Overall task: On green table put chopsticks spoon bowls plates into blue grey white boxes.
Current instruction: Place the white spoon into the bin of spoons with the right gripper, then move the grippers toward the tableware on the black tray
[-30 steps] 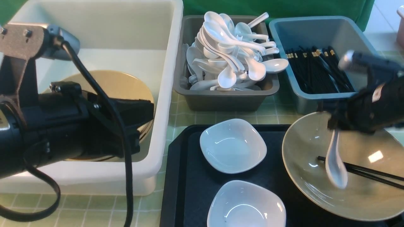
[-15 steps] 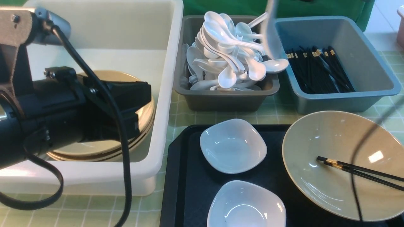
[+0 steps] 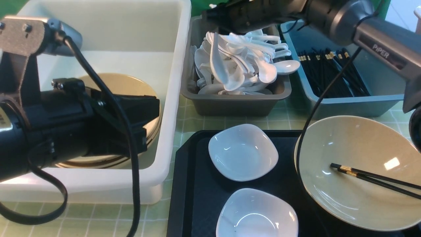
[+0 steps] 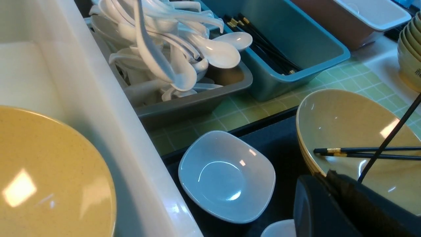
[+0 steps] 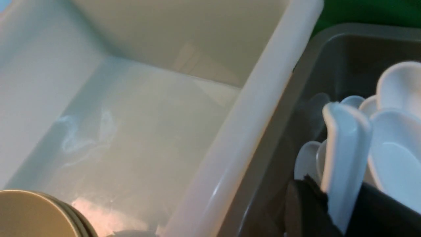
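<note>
White bowls on black tray, green tablecloth

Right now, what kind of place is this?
Maybe a dish-sorting table: the big white tub holds tan dishes, the grey box is piled with spoons, and the blue-grey box has chopsticks.

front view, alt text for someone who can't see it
The robot's right gripper holds a white spoon over a dark grey box piled with spoons. Nearer, two white bowls and a tan dish with chopsticks sit on a black tray; the left gripper is over the white box.
</note>
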`<state>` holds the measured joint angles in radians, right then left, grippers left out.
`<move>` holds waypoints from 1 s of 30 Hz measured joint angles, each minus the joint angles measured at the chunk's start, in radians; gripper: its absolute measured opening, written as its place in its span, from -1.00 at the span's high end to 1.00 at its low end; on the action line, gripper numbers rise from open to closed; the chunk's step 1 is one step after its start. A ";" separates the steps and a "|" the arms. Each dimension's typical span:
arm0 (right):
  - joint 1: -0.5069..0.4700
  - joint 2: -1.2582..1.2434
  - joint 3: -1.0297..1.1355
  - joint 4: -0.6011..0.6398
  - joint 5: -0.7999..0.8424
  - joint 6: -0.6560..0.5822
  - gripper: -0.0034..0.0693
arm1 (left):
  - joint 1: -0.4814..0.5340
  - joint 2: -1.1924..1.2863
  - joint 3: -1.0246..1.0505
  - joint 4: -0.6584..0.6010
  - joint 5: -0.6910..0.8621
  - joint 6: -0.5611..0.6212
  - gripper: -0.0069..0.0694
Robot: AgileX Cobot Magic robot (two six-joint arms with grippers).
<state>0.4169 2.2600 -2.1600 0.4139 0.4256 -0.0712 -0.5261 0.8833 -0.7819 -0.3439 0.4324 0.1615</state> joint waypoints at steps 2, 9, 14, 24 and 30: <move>0.002 0.003 -0.003 0.000 -0.003 -0.003 0.50 | 0.000 0.000 0.000 0.000 0.005 0.000 0.82; 0.002 0.010 -0.003 0.002 -0.039 -0.011 0.37 | 0.000 0.000 0.000 0.000 0.027 0.000 0.82; 0.002 -0.006 -0.003 0.000 -0.029 -0.086 -0.05 | 0.000 0.000 0.000 0.000 0.037 0.000 0.82; -0.061 -0.245 -0.003 -0.232 0.309 -0.188 -0.30 | 0.000 0.000 0.000 0.000 0.046 0.000 0.82; -0.136 -0.471 0.171 -0.288 0.464 -0.334 -0.30 | 0.000 0.000 0.000 -0.014 0.045 0.000 0.82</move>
<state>0.2810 1.7889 -1.9895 0.1260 0.8894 -0.4050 -0.5261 0.8833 -0.7819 -0.3580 0.4776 0.1615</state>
